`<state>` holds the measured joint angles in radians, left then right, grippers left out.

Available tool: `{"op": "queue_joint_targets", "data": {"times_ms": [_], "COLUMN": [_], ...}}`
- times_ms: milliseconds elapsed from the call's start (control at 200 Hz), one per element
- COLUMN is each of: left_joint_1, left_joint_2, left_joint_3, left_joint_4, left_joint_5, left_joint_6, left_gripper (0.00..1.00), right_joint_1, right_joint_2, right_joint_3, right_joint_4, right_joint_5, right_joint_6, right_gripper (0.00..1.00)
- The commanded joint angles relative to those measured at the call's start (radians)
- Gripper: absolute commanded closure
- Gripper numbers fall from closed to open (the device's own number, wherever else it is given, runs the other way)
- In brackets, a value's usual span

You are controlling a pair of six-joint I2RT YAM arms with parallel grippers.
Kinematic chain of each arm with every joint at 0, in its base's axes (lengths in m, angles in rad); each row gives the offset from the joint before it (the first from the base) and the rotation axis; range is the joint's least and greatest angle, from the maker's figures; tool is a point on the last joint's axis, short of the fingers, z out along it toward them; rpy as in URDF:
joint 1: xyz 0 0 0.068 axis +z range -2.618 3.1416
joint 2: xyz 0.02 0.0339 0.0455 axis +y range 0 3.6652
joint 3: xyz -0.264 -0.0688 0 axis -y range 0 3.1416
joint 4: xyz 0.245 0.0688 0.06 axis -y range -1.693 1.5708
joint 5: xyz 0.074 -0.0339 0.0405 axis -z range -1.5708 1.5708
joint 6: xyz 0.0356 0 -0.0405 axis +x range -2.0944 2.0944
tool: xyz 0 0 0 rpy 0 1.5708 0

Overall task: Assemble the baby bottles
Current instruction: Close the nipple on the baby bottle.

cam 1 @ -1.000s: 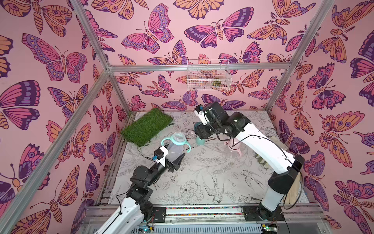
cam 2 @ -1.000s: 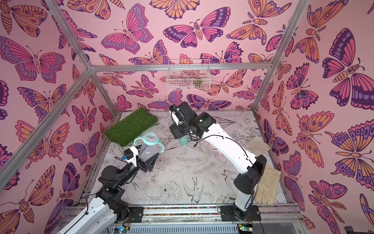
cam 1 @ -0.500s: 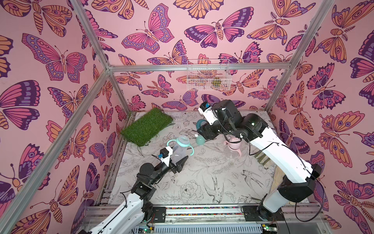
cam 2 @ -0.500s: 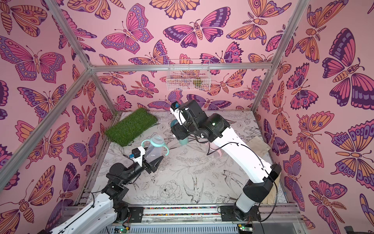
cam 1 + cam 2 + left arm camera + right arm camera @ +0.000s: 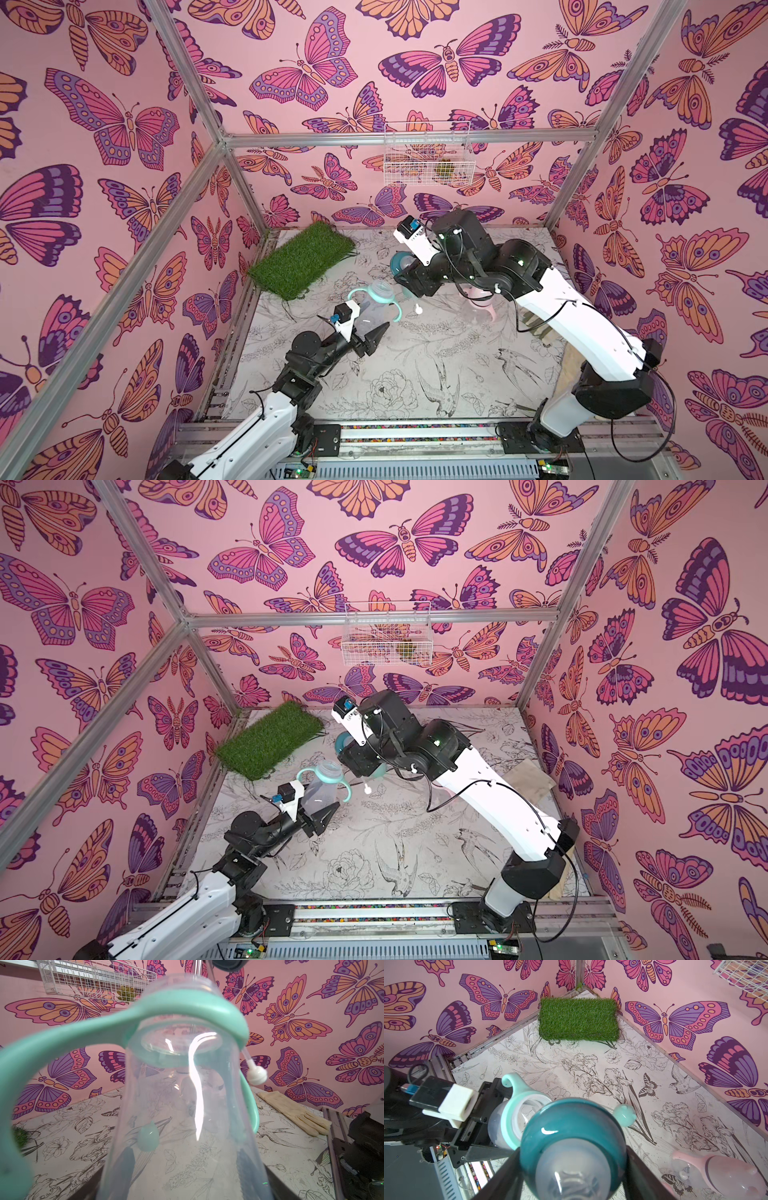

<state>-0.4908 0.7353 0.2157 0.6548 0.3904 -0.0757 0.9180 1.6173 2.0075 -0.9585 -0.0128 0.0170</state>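
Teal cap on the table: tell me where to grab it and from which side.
Grip the teal cap across its round sides, coming straight down from above. It seems to sit dome up, apart from other things on the table; small bumps crown it, so close beside them, not on them.

Worktop (image 5: 415, 374): a grass mat (image 5: 303, 259) lies in the far-left corner, a wire basket (image 5: 426, 153) hangs on the back wall above and to its right, and a glove (image 5: 295, 1113) lies near the right edge. Left of centre, the left end effector (image 5: 368, 322) holds a bottle (image 5: 372, 303) clear of the worktop. Just behind the bottle's mouth sits the nipple collar (image 5: 571, 1126), gripped in the right end effector (image 5: 572, 1150). An eared cap (image 5: 625, 1115) lies on the worktop beyond the bottle; a second bottle (image 5: 726, 1176) rests further right, beneath the right arm.
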Motion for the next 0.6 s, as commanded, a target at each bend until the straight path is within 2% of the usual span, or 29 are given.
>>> {"op": "queue_joint_targets", "data": {"times_ms": [0,596], "left_joint_1": [-0.012,-0.028], "left_joint_2": [-0.001,0.018], "left_joint_3": [0.005,0.009], "left_joint_4": [0.015,-0.003], "left_joint_5": [0.052,0.039], "left_joint_6": [-0.013,-0.005], "left_gripper": [1.0,1.0], "right_joint_1": [0.013,0.04], "right_joint_2": [-0.035,-0.111], "right_joint_3": [0.027,-0.005], "right_joint_4": [0.031,0.085], "right_joint_5": [-0.036,-0.125], "right_joint_6": [-0.024,-0.051], "right_gripper": [0.67,0.67]}}
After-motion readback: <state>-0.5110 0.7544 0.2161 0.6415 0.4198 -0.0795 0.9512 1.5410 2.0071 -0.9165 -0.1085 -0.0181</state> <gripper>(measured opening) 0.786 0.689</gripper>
